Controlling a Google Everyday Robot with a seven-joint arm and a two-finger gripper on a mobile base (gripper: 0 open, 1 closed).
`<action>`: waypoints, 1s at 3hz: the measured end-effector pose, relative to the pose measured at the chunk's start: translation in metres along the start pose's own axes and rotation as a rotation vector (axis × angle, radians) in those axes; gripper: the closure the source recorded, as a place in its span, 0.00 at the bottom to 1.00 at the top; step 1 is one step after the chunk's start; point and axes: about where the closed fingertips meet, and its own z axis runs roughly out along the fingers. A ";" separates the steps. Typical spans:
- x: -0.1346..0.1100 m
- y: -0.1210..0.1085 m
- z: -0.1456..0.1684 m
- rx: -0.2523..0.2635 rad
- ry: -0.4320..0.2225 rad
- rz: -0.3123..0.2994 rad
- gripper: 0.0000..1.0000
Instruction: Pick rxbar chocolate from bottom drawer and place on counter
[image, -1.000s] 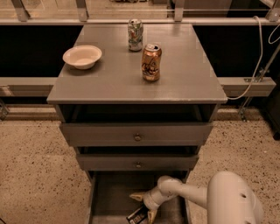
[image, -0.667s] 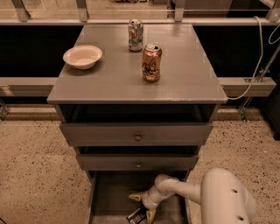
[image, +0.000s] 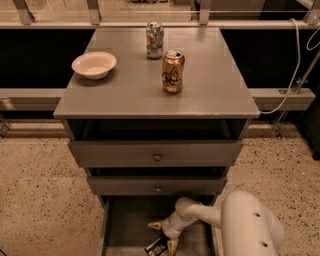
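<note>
The bottom drawer (image: 127, 220) is pulled open at the foot of the cabinet. The rxbar chocolate (image: 155, 247), a small black wrapper, lies on the drawer floor near the front. My gripper (image: 164, 236) is down inside the drawer just above and behind the bar. It is open, with one yellowish finger (image: 154, 225) pointing left and the other beside the bar's right end. The white arm reaches in from the lower right. The counter (image: 125, 95) is the grey cabinet top above.
On the counter stand a cream bowl (image: 94, 64) at the left, a copper-coloured can (image: 173, 71) in the middle and a silver-green can (image: 154, 40) at the back. The two upper drawers (image: 157, 156) are slightly open. A speckled floor surrounds the cabinet.
My arm's bulky white link has shifted a little to the left. The gripper stays in the drawer over the bar, with its fingers spread as before.
</note>
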 end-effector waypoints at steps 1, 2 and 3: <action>0.002 0.002 0.001 0.011 -0.012 0.005 0.19; 0.003 0.003 0.002 0.023 -0.022 0.004 0.43; 0.001 0.003 -0.002 0.023 -0.022 0.004 0.72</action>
